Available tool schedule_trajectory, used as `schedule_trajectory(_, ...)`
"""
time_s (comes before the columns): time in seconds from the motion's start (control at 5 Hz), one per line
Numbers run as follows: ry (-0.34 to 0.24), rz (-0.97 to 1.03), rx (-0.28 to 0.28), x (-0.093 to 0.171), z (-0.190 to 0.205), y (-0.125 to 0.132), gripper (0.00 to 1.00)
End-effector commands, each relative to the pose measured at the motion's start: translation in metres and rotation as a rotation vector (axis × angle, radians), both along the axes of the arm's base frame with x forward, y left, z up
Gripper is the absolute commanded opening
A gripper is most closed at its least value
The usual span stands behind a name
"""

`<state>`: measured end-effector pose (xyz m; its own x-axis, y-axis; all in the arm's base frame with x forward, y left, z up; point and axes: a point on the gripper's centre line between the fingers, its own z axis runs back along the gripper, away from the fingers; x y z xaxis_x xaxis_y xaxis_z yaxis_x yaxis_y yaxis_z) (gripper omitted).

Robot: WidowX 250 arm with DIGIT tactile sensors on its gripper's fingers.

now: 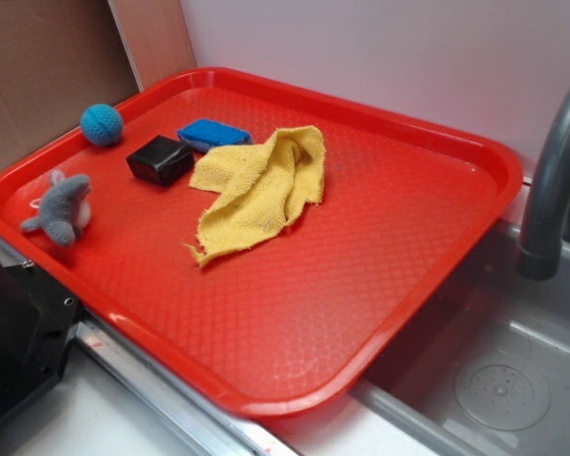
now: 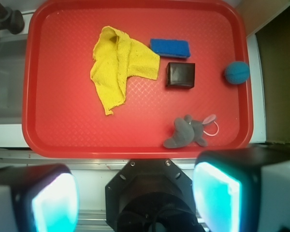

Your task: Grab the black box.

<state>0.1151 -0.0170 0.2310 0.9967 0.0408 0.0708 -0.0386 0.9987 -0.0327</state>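
The black box point(image 1: 160, 160) is a small glossy block on the red tray point(image 1: 408, 228), at its far left part. It lies beside the blue sponge point(image 1: 213, 134) and the yellow cloth point(image 1: 256, 188). In the wrist view the black box point(image 2: 180, 75) sits right of centre on the tray point(image 2: 63, 130), with the sponge point(image 2: 170, 47) just above it. My gripper point(image 2: 135, 198) is open and empty, high above the tray's near edge, well away from the box. Its pads point(image 2: 212, 198) show at the bottom of the wrist view. The gripper does not show in the exterior view.
A blue ball point(image 1: 102, 124) lies at the tray's far left edge. A grey toy animal point(image 1: 63, 209) lies at its left side. A grey faucet point(image 1: 551, 180) and a sink point(image 1: 494, 380) are at the right. The robot's black base point(image 2: 152, 193) is below the gripper.
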Motion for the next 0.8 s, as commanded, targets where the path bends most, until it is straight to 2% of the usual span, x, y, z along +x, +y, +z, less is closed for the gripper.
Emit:
schedule_trajectory(0.0, -0.01, 0.494, -0.126, 0.026, -0.011, 0.037, 1.0)
schedule_trajectory(0.6, -0.07, 1.242, -0.106, 0.061, -0.072, 0.06, 1.0)
